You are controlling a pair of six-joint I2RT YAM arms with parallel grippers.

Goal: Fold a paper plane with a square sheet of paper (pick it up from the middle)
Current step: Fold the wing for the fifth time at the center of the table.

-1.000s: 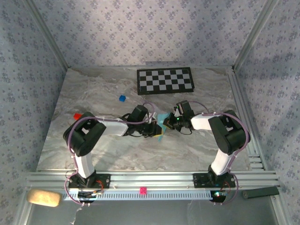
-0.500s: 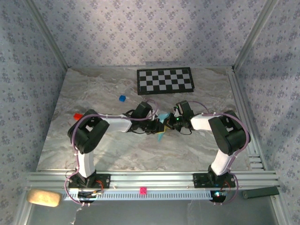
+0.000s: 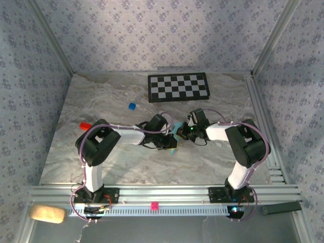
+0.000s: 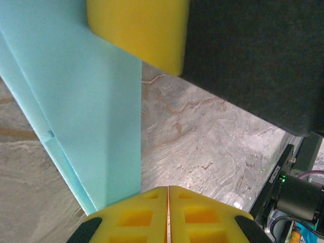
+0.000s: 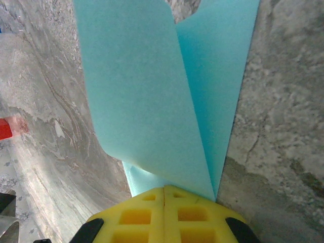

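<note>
Holding the light-blue square sheet of paper (image 5: 147,101), creased double, over mid-worktop (image 3: 212,157). My right pincer (image 5: 164,191) is clenched on its fold. My left pincer (image 4: 168,190) is clenched against its edge, possibly nipping it.

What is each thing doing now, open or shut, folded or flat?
sheet of paper, folded, its flaps spread apart
right gripper, shut on the sheet of paper
left gripper, shut, tips by the paper, grip unclear
checkerboard, lying flat at the far edge
blue cube, loose on the table
red cube, loose on the table
</note>
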